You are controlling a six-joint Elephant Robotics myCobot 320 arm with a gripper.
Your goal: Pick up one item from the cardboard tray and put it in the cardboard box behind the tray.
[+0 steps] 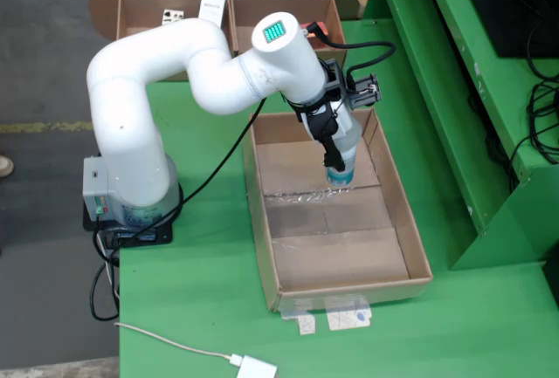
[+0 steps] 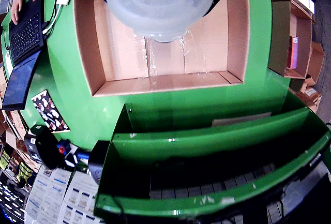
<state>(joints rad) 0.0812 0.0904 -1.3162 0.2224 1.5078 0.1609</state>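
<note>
Cardboard was what surrounded the action: a long, shallow tray (image 1: 336, 260) lay on the green table (image 1: 201, 308), and the white arm (image 1: 166, 81) was bent over it so that the gripper (image 1: 341, 164) hung inside the tray's far half. A small bottle (image 1: 341, 173) with a pale body and a teal band was seen directly beneath the black fingers, upright, its base at or just above the tray floor; contact with the floor could not be settled from the fixed view. In the riding view a translucent white bottle (image 2: 160, 4) filled the top of the picture, pressed close under the camera, which suggested that the item was clamped between the jaws, although only one fingertip could be seen against it, in the fixed view. The grip was therefore judged as closed on the bottle, not confirmed. The rest of the tray was seen bare apart from strips of clear tape along its flaps, so this bottle was taken to be the only candidate. The vertical hold was judged sensible, since a top-down grasp kept the walls clear for a straight lift. Two open cardboard boxes (image 1: 210, 16) stood beyond the arm's base at the table's far edge, well apart from the tray; which of them was meant as the target could not be told.
</note>
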